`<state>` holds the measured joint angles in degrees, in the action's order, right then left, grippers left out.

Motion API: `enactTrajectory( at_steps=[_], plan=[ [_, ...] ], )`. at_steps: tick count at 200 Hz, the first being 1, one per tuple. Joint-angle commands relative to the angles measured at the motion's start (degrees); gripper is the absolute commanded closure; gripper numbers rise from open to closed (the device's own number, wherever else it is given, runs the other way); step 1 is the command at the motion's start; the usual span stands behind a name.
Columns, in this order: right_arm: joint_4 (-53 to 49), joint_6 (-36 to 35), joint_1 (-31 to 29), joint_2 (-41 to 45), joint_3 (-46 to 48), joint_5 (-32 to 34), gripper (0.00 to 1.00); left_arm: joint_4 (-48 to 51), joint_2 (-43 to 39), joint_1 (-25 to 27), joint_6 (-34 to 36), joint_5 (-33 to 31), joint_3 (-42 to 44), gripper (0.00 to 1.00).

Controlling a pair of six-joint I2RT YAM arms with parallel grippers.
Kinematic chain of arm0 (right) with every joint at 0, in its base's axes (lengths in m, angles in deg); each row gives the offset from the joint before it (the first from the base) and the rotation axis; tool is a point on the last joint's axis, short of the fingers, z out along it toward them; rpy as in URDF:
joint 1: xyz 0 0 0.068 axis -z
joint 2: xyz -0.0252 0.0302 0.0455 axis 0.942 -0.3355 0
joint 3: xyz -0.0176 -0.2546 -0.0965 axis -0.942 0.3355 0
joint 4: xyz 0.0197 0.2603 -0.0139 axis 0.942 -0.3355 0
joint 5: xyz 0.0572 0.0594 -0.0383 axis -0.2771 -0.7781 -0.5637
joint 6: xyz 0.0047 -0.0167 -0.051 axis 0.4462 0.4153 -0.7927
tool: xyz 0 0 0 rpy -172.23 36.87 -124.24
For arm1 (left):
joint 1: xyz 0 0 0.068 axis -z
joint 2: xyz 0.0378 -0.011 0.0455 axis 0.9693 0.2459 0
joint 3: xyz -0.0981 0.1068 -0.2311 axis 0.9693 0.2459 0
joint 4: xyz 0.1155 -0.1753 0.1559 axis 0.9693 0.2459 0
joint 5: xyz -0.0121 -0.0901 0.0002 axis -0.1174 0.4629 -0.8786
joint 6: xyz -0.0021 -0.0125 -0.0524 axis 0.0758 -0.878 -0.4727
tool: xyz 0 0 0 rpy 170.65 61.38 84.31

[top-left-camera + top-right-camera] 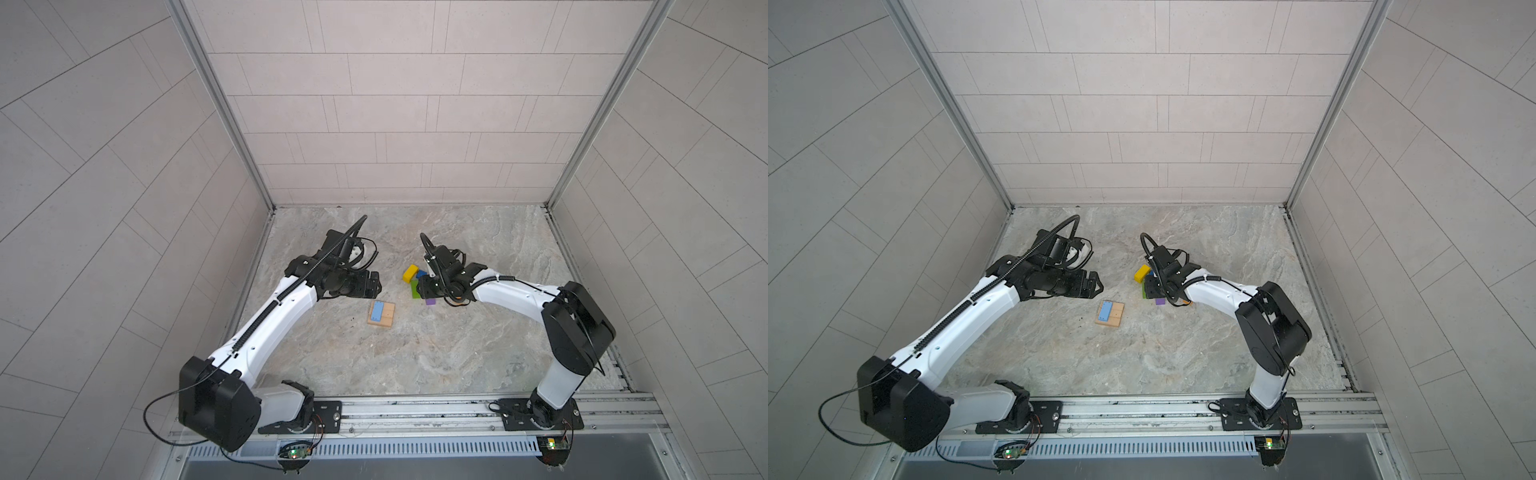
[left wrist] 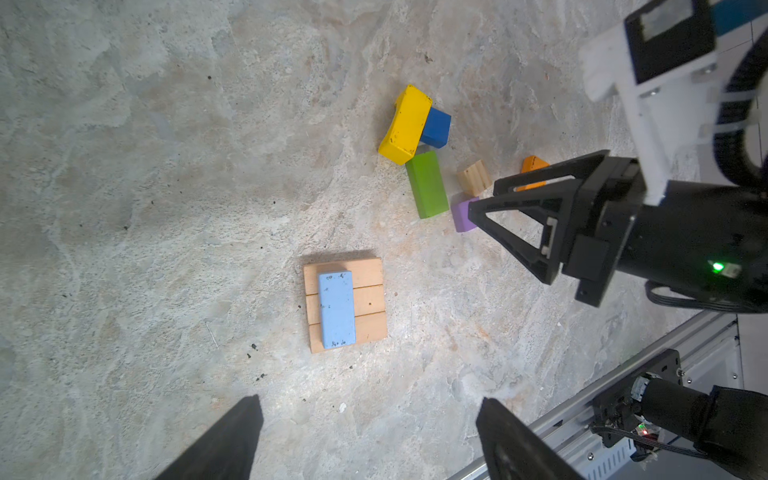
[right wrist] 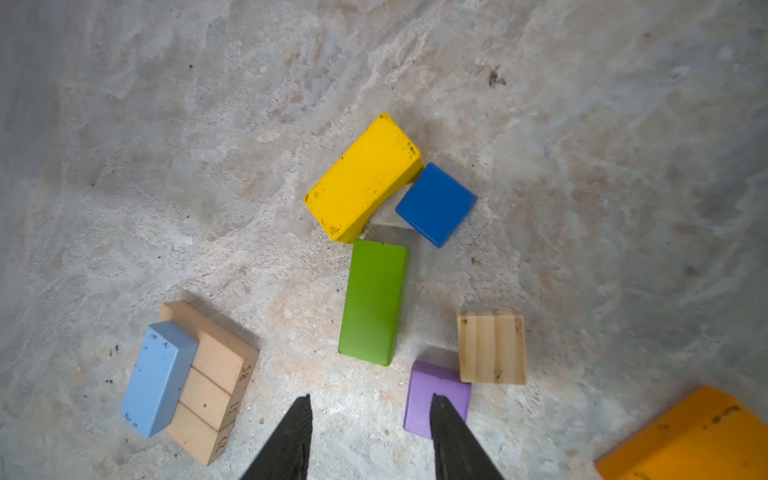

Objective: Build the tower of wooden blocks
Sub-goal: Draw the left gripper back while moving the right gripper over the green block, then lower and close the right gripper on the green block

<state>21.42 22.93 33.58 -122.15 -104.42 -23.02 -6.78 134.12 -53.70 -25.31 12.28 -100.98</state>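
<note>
Where the tower stands: you find three plain tan bars (image 2: 372,291) flat on the marbled table (image 1: 457,353), side by side and touching, forming a square base
Light-blue bar (image 2: 336,309): lies flat on top of that base, crosswise over all three bars, set toward one edge rather than centred
Yellow bar (image 3: 363,178): on the table in a loose group, well apart from the base
Dark-blue cube (image 3: 435,203): one corner against the yellow bar
Green bar (image 3: 373,301): flat on the table, one end just beside the yellow bar
Purple cube (image 3: 417,399): near the other end of the green bar
Tan block (image 3: 492,349): just beside the purple cube
Orange block (image 3: 685,440): partly in the right wrist view, apart from the rest
Left gripper (image 2: 370,401): fingers spread wide with nothing between them; in both top views you see it clear of the base
Right gripper (image 3: 371,397): fingers at a narrow gap with bare table between them; it hangs over the loose group, and one fingertip overlaps the purple cube in the right wrist view; you cannot tell whether it touches
</note>
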Motion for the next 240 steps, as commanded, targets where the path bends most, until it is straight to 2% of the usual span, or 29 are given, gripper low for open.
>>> enactTrajectory(
  at_steps=[1,62,128,240],
  plan=[
    [-2.1,1.5,-0.5,-2.9,-2.8,3.2,0.53,0.4,-2.0,-1.6,2.5,3.5,2.2,0.12],
    [-4.4,1.6,-1.7,-10.3,-9.4,4.5,0.54,-1.7,-3.7,-3.6,2.5,9.3,5.1,0.12],
    [-7.7,2.1,-2.3,-13.8,-12.1,8.4,0.55,-1.4,-3.8,-4.4,3.2,10.3,5.0,0.12],
    [-9.1,1.6,-3.0,-15.0,-14.4,9.1,0.72,-1.7,-3.3,-4.7,3.0,11.6,5.0,0.12]
  ],
)
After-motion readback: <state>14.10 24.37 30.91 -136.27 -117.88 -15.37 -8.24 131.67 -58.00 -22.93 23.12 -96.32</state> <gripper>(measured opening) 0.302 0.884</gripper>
